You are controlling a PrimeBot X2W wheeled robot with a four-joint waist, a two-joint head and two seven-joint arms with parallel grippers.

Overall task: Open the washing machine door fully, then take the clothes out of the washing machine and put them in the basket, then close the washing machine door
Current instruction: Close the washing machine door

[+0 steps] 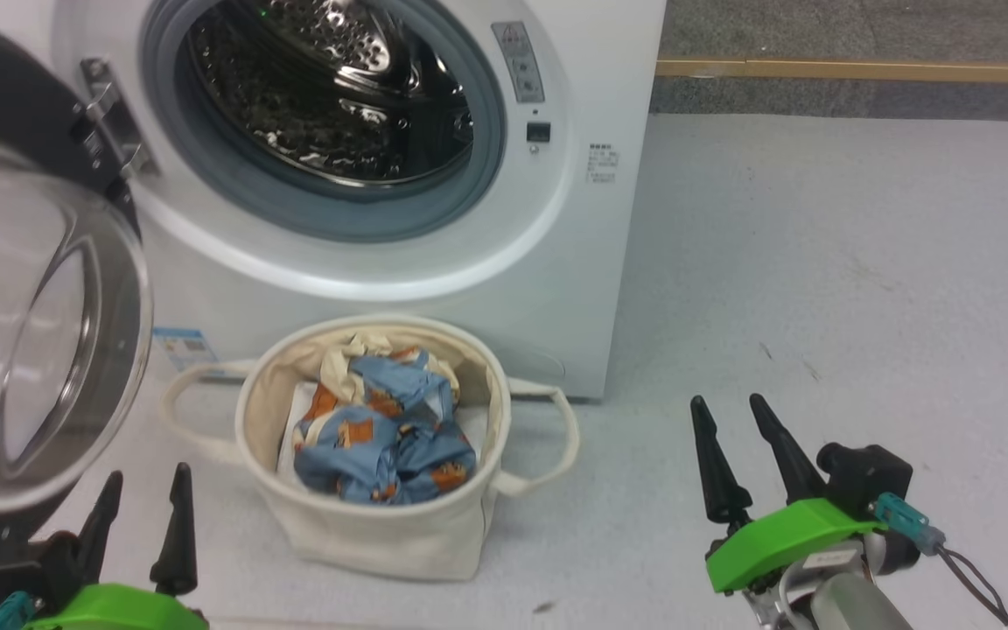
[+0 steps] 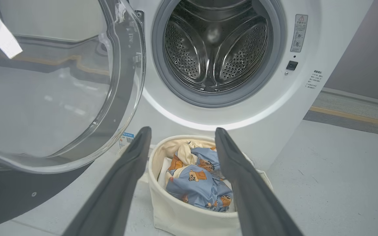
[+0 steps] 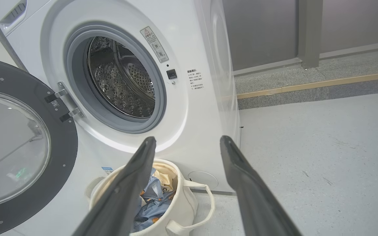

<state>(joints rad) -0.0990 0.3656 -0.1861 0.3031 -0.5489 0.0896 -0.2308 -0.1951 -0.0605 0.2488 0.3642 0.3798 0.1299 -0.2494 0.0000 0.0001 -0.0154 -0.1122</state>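
From the head, we see our left gripper [image 1: 145, 477] and right gripper [image 1: 727, 402] low in the picture, both with fingers spread and holding nothing. The basket [image 1: 381, 534] stands just ahead and to the right of the left gripper, and well left of the right one, at the foot of the washing machine [image 1: 556, 262]. The clothes [image 1: 381, 429], blue with orange bears, lie bunched inside it. The door [image 1: 31, 332] hangs open above the left gripper.

Along the left gripper's fingers we look squarely into the drum [image 2: 213, 49], down to its back wall and ribs. The basket sits between the fingertips, and the door's glass is up to their left.

Along the right gripper's fingers we catch the machine's side panel, the door's black rim and its hinge [image 3: 71, 114]. The basket lies partly behind the finger on that view's left. To the right, pale grey floor [image 3: 323, 147] runs to a tan strip [image 3: 307, 86], a grey wall [image 3: 264, 29] and a post [image 3: 310, 32].
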